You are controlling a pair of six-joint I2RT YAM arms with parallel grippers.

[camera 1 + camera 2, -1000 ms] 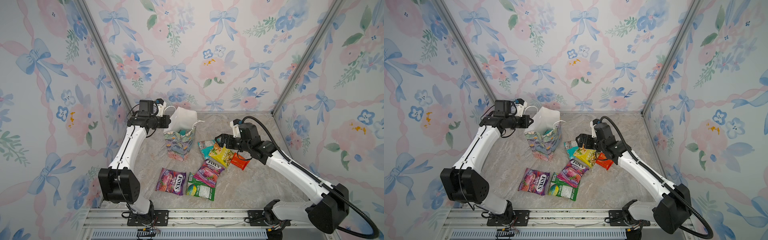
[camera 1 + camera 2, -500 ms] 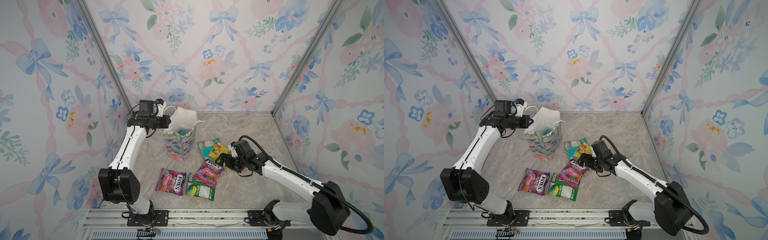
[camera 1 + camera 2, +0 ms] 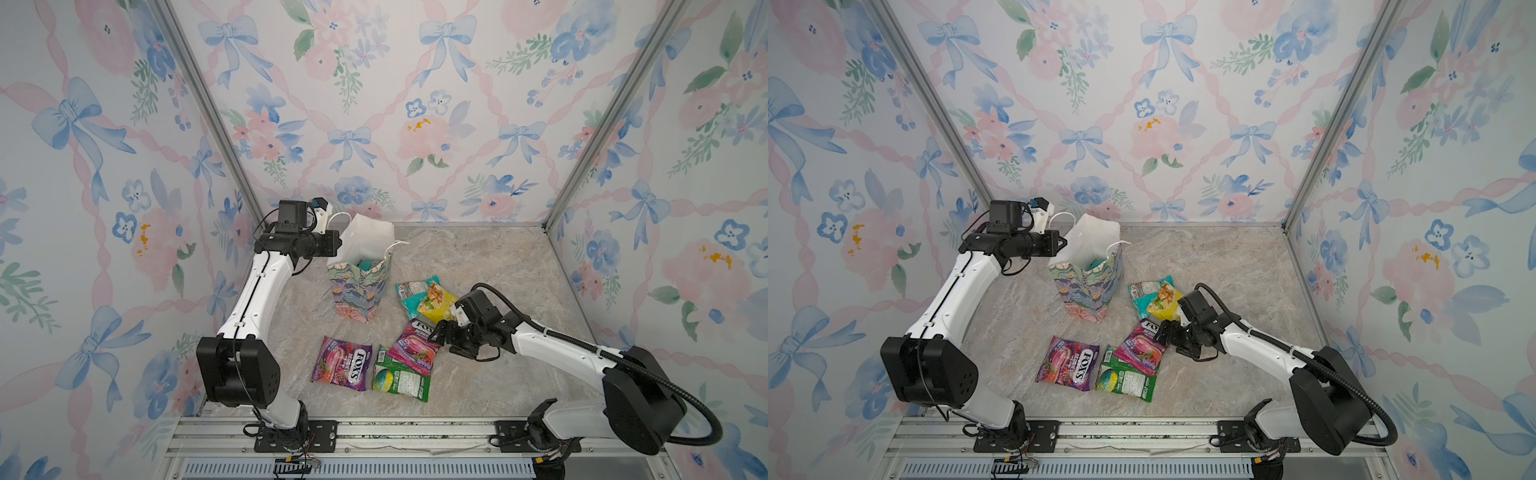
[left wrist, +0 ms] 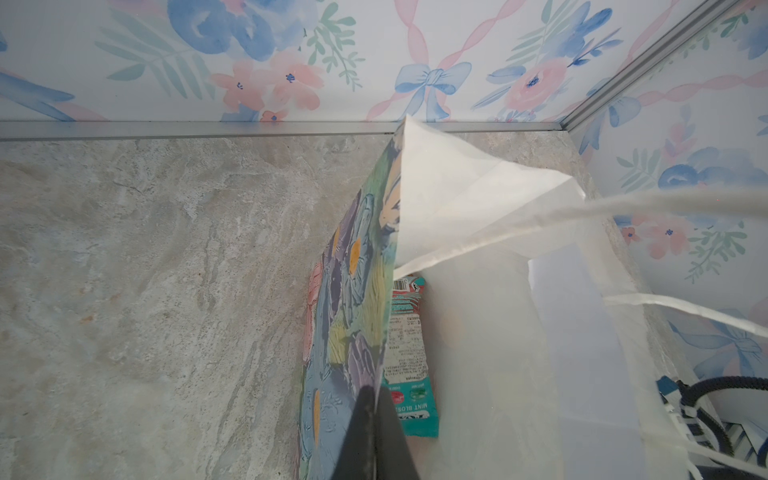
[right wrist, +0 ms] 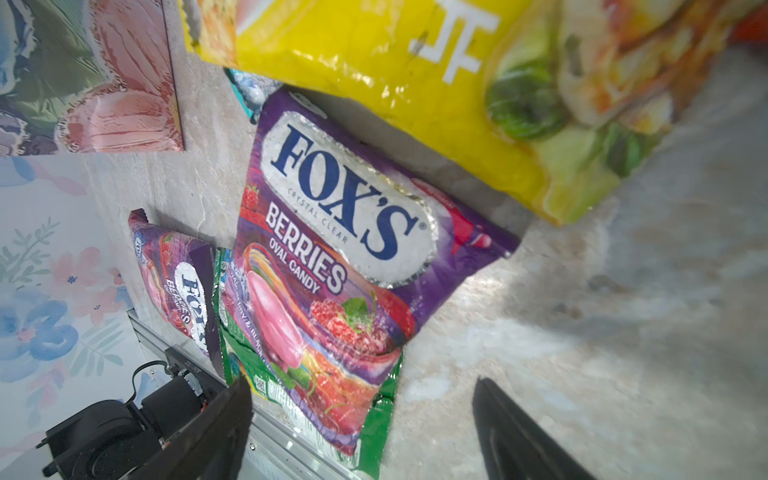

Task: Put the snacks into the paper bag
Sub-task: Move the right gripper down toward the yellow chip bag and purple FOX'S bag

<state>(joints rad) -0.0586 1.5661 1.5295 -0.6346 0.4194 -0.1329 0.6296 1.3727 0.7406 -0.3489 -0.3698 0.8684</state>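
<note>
The flowered paper bag stands upright, mouth open. My left gripper is shut on its rim wall, and a teal packet lies inside. On the table lie two purple FOX'S snacks, a green pack, a yellow pack and a teal pack. My right gripper hovers low and open. The nearer purple packet has its end between the fingers, untouched.
Flowered walls with metal corner posts close in the marble floor on three sides. A metal rail runs along the front edge. The nearer purple packet and green pack overlap right by my right gripper.
My right arm has dropped from above the yellow pack down and forward to the purple packet. The left arm and the bag have not moved.
</note>
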